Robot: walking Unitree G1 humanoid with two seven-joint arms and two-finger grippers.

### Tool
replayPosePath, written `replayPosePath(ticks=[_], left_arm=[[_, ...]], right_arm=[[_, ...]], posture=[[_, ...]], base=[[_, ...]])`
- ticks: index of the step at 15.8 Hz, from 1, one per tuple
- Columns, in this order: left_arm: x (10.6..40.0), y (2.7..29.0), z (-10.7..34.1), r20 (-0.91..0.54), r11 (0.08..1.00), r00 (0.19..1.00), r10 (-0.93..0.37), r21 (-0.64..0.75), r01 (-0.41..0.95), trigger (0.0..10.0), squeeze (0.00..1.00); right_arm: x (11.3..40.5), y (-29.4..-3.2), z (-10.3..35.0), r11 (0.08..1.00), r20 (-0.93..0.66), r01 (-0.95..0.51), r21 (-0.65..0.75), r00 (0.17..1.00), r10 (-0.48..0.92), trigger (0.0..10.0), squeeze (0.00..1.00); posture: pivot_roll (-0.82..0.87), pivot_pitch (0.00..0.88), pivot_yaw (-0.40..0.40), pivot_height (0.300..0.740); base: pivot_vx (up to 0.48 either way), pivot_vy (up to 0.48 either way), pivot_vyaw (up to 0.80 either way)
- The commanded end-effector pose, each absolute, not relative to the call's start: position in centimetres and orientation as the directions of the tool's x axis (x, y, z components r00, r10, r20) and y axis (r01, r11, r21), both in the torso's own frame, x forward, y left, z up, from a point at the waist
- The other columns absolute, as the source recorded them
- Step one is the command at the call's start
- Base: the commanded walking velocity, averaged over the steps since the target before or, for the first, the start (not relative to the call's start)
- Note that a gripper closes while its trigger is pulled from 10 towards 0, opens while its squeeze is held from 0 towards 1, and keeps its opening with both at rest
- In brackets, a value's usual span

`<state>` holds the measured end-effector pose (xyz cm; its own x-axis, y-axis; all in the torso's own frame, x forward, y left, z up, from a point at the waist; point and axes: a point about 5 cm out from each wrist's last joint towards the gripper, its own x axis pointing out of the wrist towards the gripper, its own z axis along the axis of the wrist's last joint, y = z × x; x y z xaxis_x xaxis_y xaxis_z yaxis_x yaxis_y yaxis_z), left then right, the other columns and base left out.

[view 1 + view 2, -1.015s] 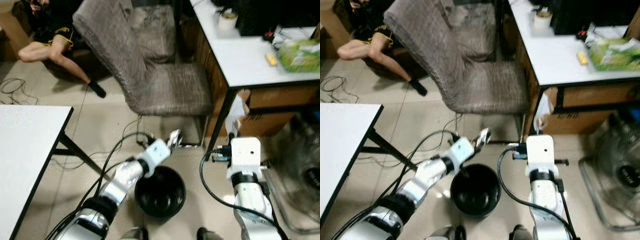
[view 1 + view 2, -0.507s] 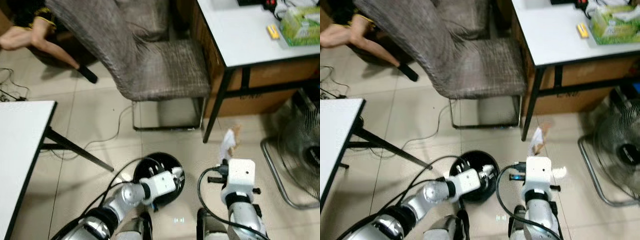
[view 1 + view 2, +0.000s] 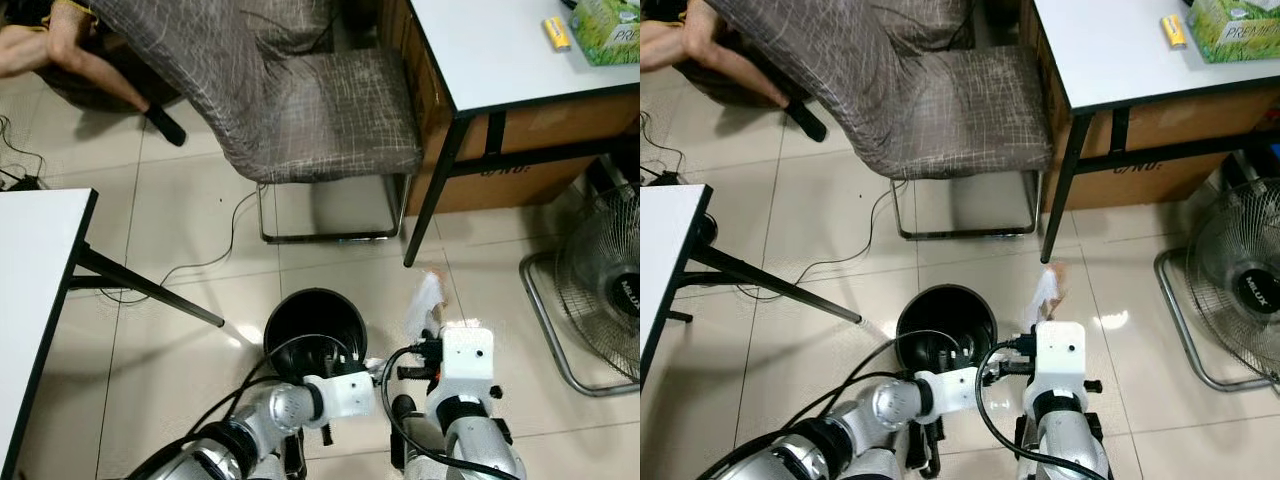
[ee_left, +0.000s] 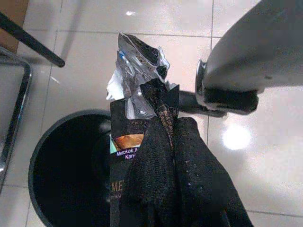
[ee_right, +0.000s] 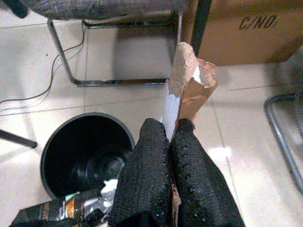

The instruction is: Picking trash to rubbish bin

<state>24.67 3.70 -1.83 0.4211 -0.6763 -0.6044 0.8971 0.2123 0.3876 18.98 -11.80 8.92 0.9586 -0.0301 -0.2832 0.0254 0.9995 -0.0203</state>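
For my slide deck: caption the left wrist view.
Left gripper shut on a crumpled foil wrapper at the black rubbish bin.

Both silver arms are bent low before the body; the left claw (image 4: 173,156) and right claw (image 5: 169,156) are each seen pinched closed.

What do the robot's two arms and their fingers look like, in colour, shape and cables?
Both arms are silver cylinders with black joint rings, ending in boxy white wrist blocks. Black cables loop along the left arm and right arm. The fingers are long, black and finely dotted in texture.
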Motion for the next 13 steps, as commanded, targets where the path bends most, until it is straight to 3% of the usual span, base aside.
replayPosePath(ticks=[1, 3, 7, 10, 13], left_arm=[[23.9, 4.0, -2.6, -0.62, 0.231, 0.43, -0.656, 0.378, 0.897, 3.4, 0.0], [24.2, 3.5, -2.5, -0.591, 0.288, 0.488, -0.642, 0.404, 0.868, 3.5, 0.0], [26.0, 3.2, -1.1, -0.522, 0.402, 0.587, -0.619, 0.432, 0.807, 2.7, 0.0], [28.7, 3.8, 1.1, -0.442, 0.552, 0.702, -0.559, 0.433, 0.713, 2.9, 0.0], [30.4, 5.0, 2.2, -0.409, 0.634, 0.772, -0.486, 0.443, 0.634, 3.0, 0.0]], right_arm=[[19.0, -10.1, 10.0, 0.997, -0.274, 0.04, 0.063, 0.961, -0.021, 10.0, 0.0], [18.9, -10.2, 10.6, 0.998, -0.265, 0.037, 0.055, 0.964, -0.021, 10.0, 0.0], [18.6, -10.6, 11.1, 0.999, -0.26, 0.044, 0.031, 0.965, -0.034, 10.0, 0.0], [18.7, -10.9, 11.8, 0.999, -0.242, 0.045, 0.018, 0.97, -0.04, 10.0, 0.0], [18.7, -11.2, 12.3, 0.999, -0.231, 0.033, -0.003, 0.972, -0.033, 10.0, 0.0]], posture=[[-0.16, 0.354, 0.113, 0.74], [-0.19, 0.356, 0.103, 0.74], [-0.2, 0.355, 0.094, 0.74], [-0.21, 0.352, 0.076, 0.74], [-0.22, 0.344, 0.053, 0.74]], base=[[0.0, 0.0, 0.0], [0.0, 0.0, 0.0], [0.0, 0.0, 0.0], [0.0, 0.0, 0.0], [0.0, 0.0, 0.0]])
